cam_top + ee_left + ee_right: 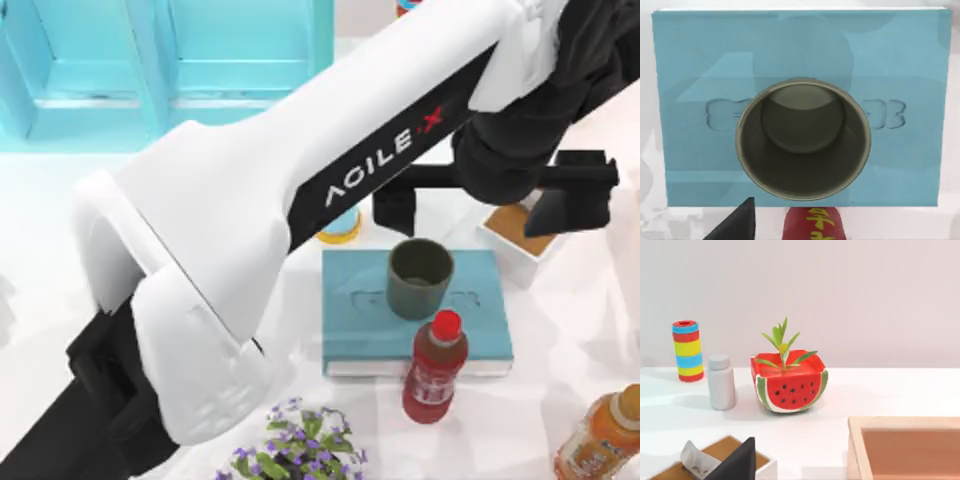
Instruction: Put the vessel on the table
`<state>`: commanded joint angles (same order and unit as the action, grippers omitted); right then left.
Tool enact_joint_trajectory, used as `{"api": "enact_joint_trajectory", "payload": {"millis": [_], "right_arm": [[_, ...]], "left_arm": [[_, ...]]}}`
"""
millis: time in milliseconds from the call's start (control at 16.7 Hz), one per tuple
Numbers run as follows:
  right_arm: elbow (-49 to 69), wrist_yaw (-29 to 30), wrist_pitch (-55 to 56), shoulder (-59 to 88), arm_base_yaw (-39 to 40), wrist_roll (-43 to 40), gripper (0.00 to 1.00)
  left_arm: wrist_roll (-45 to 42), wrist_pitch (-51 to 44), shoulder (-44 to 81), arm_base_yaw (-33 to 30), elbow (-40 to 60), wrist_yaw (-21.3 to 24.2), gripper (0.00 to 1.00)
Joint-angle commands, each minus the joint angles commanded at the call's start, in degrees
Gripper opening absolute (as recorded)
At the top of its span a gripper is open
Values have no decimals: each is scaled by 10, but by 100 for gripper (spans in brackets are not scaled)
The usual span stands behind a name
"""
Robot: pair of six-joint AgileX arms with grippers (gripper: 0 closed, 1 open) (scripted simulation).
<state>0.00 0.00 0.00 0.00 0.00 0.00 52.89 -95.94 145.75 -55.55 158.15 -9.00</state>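
The vessel [420,278], a dark olive-green handleless cup, stands upright on a teal book [480,330] that lies on the white table [570,330]. My left arm reaches across from the lower left. Its gripper [485,208] hangs open just above and behind the cup, the black fingers spread wider than the cup. The left wrist view looks straight down into the vessel [802,145], which is empty and sits mid-book [695,65]. My right gripper [740,465] is parked away from the cup, facing the far wall.
A red-capped bottle [435,365] stands right in front of the book, an orange bottle [600,435] at the front right. A light-blue can [340,225], a white box [520,235] and flowers [300,440] lie around. Near the right arm: watermelon planter [790,385], grey shaker [721,382], wooden tray [910,447].
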Motion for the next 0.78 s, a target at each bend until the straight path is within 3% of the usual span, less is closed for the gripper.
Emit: {"api": "enact_joint_trajectory", "payload": {"millis": [540, 780], "right_arm": [[0, 0, 0, 0, 0, 0, 100], [0, 0, 0, 0, 0, 0, 100]], "left_arm": [[-13, 208, -61, 13, -267, 1, 100], [-15, 263, -75, 16, -335, 1, 100]]}}
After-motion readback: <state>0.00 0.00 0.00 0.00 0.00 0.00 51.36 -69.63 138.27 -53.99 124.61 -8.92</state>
